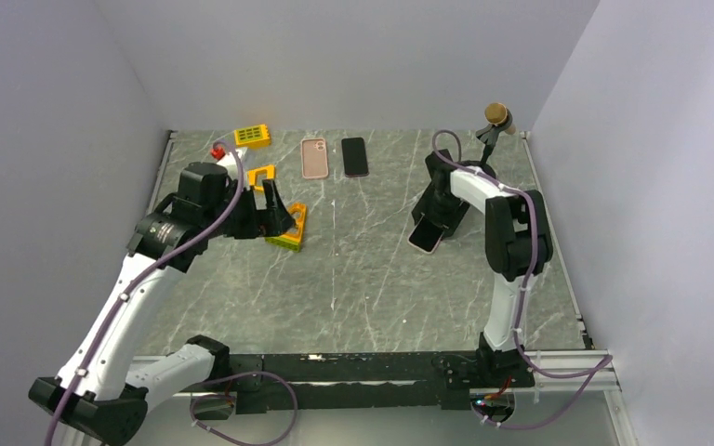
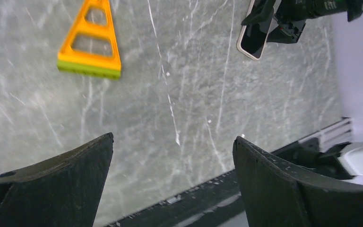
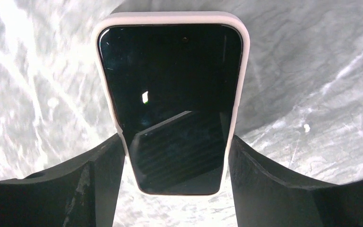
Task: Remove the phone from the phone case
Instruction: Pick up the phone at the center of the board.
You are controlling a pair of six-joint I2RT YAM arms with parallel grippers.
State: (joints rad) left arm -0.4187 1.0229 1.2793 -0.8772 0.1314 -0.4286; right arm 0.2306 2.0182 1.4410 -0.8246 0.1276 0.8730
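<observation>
Phone (image 3: 170,94), screen showing, sits inside its pale case (image 3: 244,75), which my right claw (image 3: 175,146) pinches by the long edges, tilted over the surface (image 1: 372,279). Left claw (image 2: 172,146) spread, empty. Risk: side squeeze locks phone in; smooth case may slip.
</observation>
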